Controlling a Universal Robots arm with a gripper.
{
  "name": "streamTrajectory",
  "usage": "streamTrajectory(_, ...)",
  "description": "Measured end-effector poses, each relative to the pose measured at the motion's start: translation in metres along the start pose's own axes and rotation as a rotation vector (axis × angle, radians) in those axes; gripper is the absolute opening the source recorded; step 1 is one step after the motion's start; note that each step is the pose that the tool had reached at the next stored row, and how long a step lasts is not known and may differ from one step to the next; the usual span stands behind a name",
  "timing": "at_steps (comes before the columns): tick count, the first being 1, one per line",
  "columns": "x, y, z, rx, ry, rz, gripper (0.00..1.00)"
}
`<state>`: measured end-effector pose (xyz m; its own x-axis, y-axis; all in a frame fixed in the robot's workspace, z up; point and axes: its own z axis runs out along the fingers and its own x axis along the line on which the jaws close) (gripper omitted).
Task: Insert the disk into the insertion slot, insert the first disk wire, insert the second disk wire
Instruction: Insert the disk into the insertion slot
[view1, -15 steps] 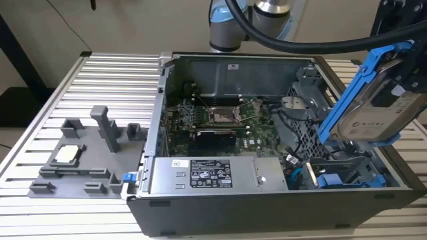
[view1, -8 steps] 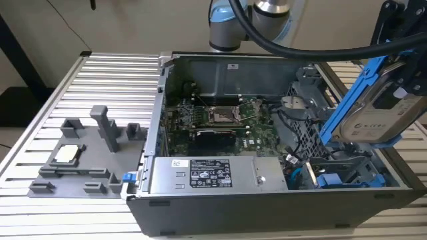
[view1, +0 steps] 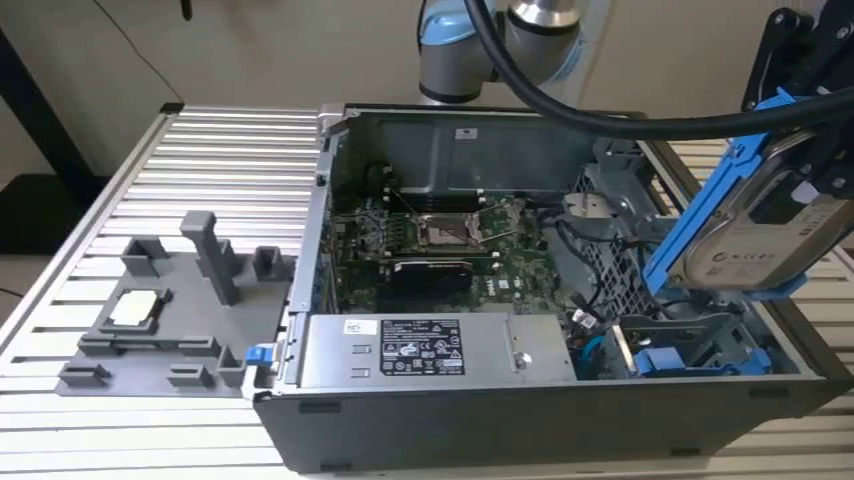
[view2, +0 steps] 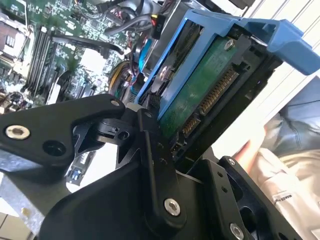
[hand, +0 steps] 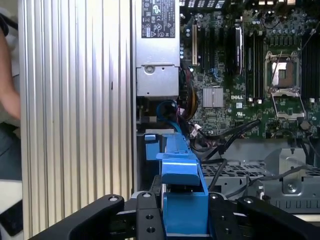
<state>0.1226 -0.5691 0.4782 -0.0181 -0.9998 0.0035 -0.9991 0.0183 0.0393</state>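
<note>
The disk (view1: 754, 245) is held clamped in the gripper (hand: 185, 216) at the right edge of the exterior view, above and apart from the insertion slot (view1: 617, 262). Its long axis is set steeply upright, leaning to the upper right, with the label turned to the camera. At this tilt its lower corner could be caught on the slot's rim

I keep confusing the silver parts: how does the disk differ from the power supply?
The disk hangs tilted above the case, clamped in the gripper; the power supply lies flat inside it. The disk wears a blue frame; the power supply has none. Both are silver metal with printed labels.
</note>
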Motion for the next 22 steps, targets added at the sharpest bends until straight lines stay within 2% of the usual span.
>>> streamTrajectory(10,0.0006,-0.0035,0.005,0.0,0.0001,0.0,0.33)
streamTrajectory(19,0.0006,-0.0057,0.0199,0.0,-0.0016,0.0,0.33)
streamTrajectory(22,0.0006,-0.0061,0.0237,-0.0037,-0.0013,-0.006,0.33)
